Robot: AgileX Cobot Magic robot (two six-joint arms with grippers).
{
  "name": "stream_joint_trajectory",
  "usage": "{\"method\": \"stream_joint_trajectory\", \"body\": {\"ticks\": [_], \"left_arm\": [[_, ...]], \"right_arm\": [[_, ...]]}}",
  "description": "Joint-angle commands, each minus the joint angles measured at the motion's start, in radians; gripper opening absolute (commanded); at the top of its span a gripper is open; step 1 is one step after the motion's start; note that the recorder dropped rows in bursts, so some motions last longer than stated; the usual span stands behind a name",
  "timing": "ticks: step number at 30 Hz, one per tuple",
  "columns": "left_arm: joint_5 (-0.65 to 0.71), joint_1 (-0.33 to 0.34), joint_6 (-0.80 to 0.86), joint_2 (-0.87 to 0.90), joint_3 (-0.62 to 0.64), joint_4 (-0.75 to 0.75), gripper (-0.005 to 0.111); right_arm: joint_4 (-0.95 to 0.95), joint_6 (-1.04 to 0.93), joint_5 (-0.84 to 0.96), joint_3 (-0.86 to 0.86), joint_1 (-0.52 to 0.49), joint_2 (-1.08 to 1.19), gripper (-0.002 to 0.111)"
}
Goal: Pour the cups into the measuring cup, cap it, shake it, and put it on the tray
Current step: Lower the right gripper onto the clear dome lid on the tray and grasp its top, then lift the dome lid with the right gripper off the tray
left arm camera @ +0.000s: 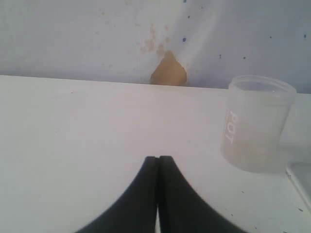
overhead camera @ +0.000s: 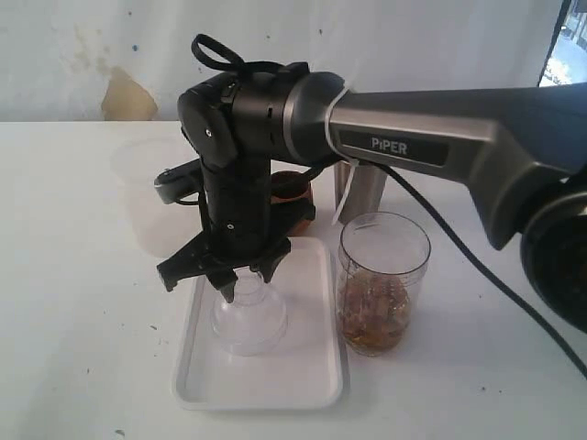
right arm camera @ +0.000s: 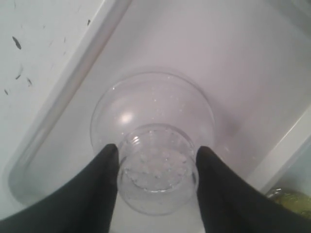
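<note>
The measuring cup (overhead camera: 383, 275) stands uncapped just right of the white tray (overhead camera: 312, 367), with brown contents in its lower part; a sliver of it (right arm camera: 291, 200) shows in the right wrist view. A clear dome lid (overhead camera: 249, 316) rests on the tray (right arm camera: 73, 87). My right gripper (overhead camera: 240, 280) points down over the lid (right arm camera: 150, 107), and its two fingers touch either side of the lid's top knob (right arm camera: 156, 150). Behind the arm stand the steel tumbler (overhead camera: 365, 188) and the partly hidden brown wooden cup (overhead camera: 295, 191). My left gripper (left arm camera: 158, 158) is shut on nothing over bare table.
A frosted translucent plastic cup (overhead camera: 147, 197) stands behind the tray's left side, and the left wrist view shows it too (left arm camera: 257, 126). The right arm's grey link (overhead camera: 440, 137) and its cable span the right half of the scene. A white wall runs behind the table.
</note>
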Motion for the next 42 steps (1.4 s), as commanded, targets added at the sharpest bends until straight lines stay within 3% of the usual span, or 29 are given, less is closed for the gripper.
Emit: {"method": "stream_joint_trajectory", "body": {"ticks": [1,5,20,36,42], "left_arm": [[0.002,-0.001,0.0,-0.004,0.005,0.002,0.0],[0.002,-0.001,0.0,-0.004,0.005,0.002,0.0],[0.002,-0.001,0.0,-0.004,0.005,0.002,0.0],[0.002,-0.001,0.0,-0.004,0.005,0.002,0.0],[0.002,-0.001,0.0,-0.004,0.005,0.002,0.0]], "right_arm": [[-0.008,-0.035,-0.006,-0.006,-0.008,-0.004,0.021],[-0.008,-0.07,-0.004,-0.006,-0.008,-0.008,0.0],[-0.001,-0.098,0.058,-0.044,-0.007,-0.228,0.0],[-0.133,-0.086,0.058,-0.04,-0.008,-0.456,0.0],[-0.13,-0.064,0.058,0.039,-0.031,-0.552,0.0]]}}
